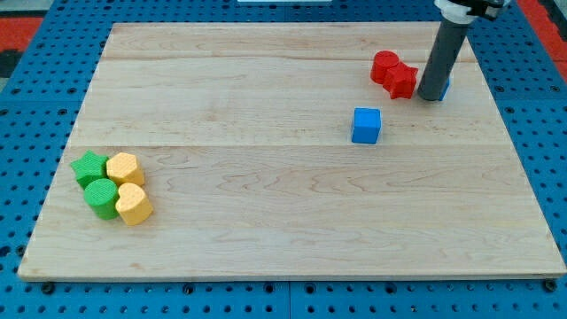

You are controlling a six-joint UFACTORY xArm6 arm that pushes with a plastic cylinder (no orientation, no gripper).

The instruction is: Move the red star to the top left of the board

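The red star [402,81] lies near the view's top right of the wooden board [266,221], touching a red round block [384,66] on its upper left. My tip [431,97] stands just to the right of the red star, close to it or touching it. A blue block [446,86] peeks out from behind the rod on its right side, mostly hidden.
A blue cube [366,125] sits below and left of the red pair. At the view's left edge a cluster holds a green star [89,167], a green round block [101,198] and two yellow blocks [125,167] [133,204].
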